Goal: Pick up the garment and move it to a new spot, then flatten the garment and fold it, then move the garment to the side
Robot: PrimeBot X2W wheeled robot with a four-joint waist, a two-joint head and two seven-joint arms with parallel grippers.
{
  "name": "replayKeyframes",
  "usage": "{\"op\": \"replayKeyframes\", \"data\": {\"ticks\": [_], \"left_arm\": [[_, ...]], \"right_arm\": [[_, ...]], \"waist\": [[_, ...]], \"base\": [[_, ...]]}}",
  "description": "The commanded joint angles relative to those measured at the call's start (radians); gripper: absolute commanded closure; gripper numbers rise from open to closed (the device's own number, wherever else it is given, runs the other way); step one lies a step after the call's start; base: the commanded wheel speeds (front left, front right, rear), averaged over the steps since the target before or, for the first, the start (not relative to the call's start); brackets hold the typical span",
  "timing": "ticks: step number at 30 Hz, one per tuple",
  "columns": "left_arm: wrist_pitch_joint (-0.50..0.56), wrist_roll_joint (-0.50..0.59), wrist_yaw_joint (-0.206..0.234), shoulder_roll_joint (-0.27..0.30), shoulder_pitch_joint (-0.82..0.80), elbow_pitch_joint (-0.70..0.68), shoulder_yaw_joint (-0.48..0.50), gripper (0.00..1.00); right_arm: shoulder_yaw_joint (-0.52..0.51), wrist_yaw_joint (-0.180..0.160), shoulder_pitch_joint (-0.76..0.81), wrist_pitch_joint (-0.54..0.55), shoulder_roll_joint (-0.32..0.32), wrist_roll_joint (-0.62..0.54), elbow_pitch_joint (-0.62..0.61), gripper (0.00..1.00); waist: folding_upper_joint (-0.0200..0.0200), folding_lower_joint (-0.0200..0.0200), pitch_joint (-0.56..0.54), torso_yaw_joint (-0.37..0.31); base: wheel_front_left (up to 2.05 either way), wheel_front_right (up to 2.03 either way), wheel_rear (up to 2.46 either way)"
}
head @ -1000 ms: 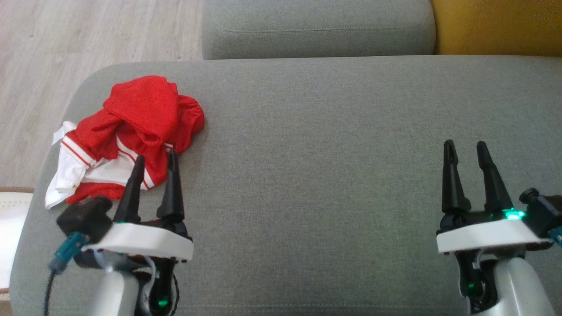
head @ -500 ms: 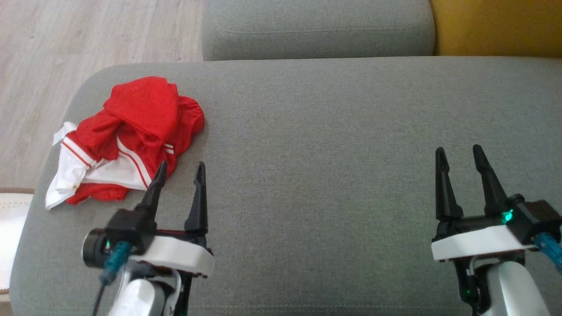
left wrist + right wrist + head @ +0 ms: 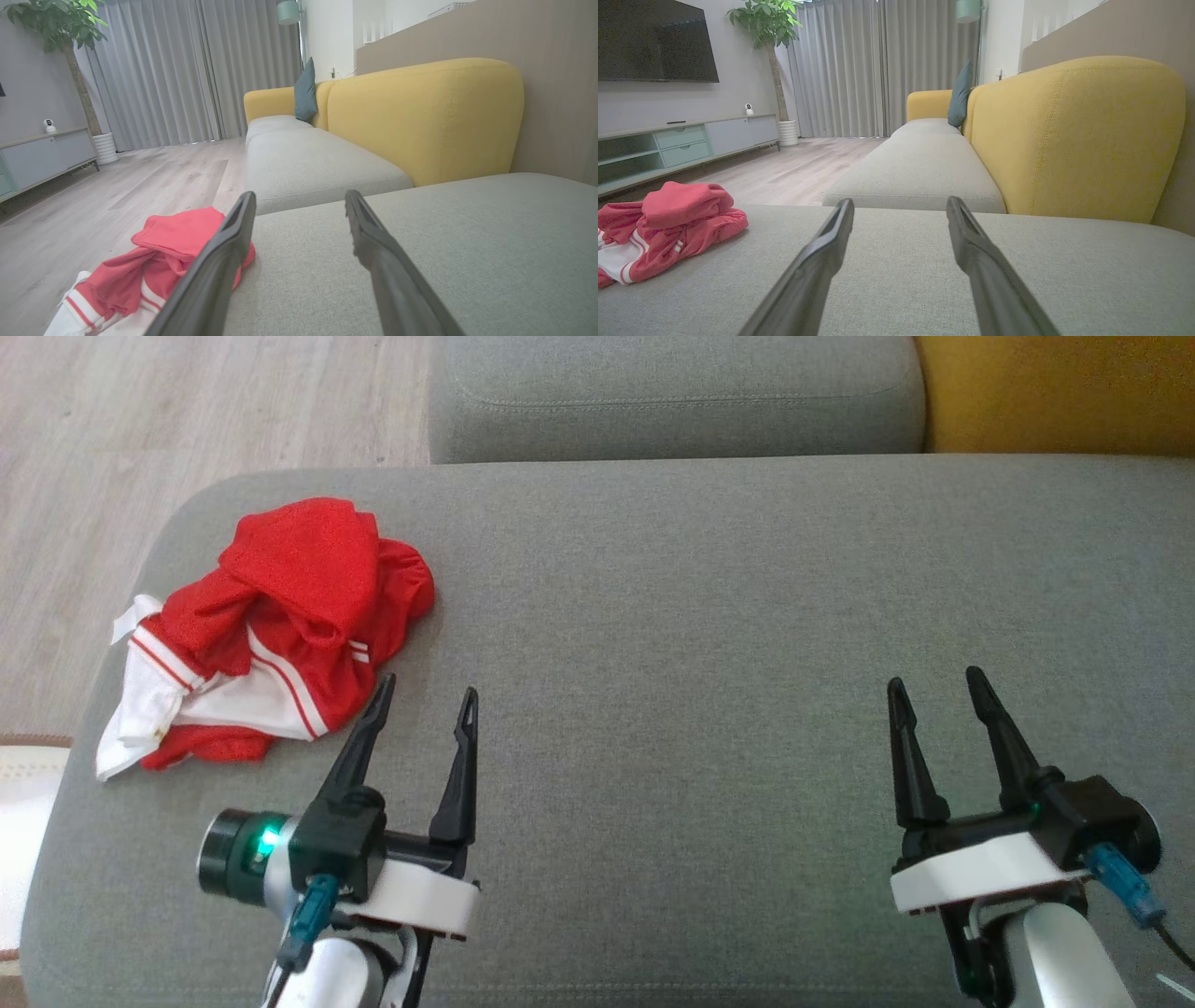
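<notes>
Two grippers, both empty, that's the short version. The left gripper [image 3: 428, 687] sits at about 7 o'clock in the head view. Its pale forearm [image 3: 327, 980] rises from the bottom edge, and its fingers [image 3: 359, 756] point toward 1 o'clock, spread wide with nothing between them but grey fabric. The wrist is rolled so a dark cylinder [image 3: 245, 845] with a green light sticks out toward 9 o'clock. The right gripper [image 3: 936, 679] is at 5 o'clock, fingers leaning toward 11 o'clock, also parted wide and holding nothing. A blue-plugged cable [image 3: 1125, 896] hangs off its 3 o'clock side. Both hover low over the big grey seat cushion [image 3: 709, 616], though whether they touch it I can't tell.

The garment [image 3: 280, 616], red with white panels and stripes, lies in a crumpled heap at roughly 9 to 10 o'clock on that cushion. It's close to the rounded corner and well apart from the right gripper. It's at 10 o'clock from the left gripper, just beside its 9 o'clock-side fingertip [image 3: 386, 683].

Hard-to-see stuff: in the left wrist view the nearer finger crosses in front of the heap's red edge, so contact there is anyone's guess. The heap's lower part is cut off by the bottom edge in that view, and by the 9 o'clock edge in the right wrist view. What kind of garment it is, can't say, it's too bunched.
</notes>
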Motion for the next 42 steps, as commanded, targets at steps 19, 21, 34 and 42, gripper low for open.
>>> {"op": "replayKeyframes", "data": {"ticks": [19,21,34,42], "left_arm": [[-0.038,0.011,-0.100,-0.102,0.008,0.009,0.199,0.00],[-0.038,0.015,-0.113,-0.112,0.010,0.018,0.215,0.00],[-0.038,0.047,-0.167,-0.148,0.015,0.029,0.267,0.00],[-0.038,0.054,-0.177,-0.154,0.009,0.032,0.286,0.00]], "right_arm": [[0.029,0.008,-0.047,-0.040,-0.009,0.278,0.055,0.00],[0.029,0.008,-0.051,-0.040,-0.009,0.281,0.062,0.00],[0.028,0.008,-0.055,-0.040,-0.009,0.268,0.069,0.00],[0.025,0.008,-0.047,-0.040,-0.009,0.267,0.067,0.00]], "waist": [[0.0000,0.0000,-0.003,0.002],[0.0000,0.0000,-0.003,0.000],[0.0000,0.0000,-0.004,0.006],[0.0000,0.0000,-0.004,0.054]], "base": [[0.00,0.00,0.00],[0.00,0.00,0.00],[0.00,0.00,0.00],[0.00,0.00,0.00]]}}
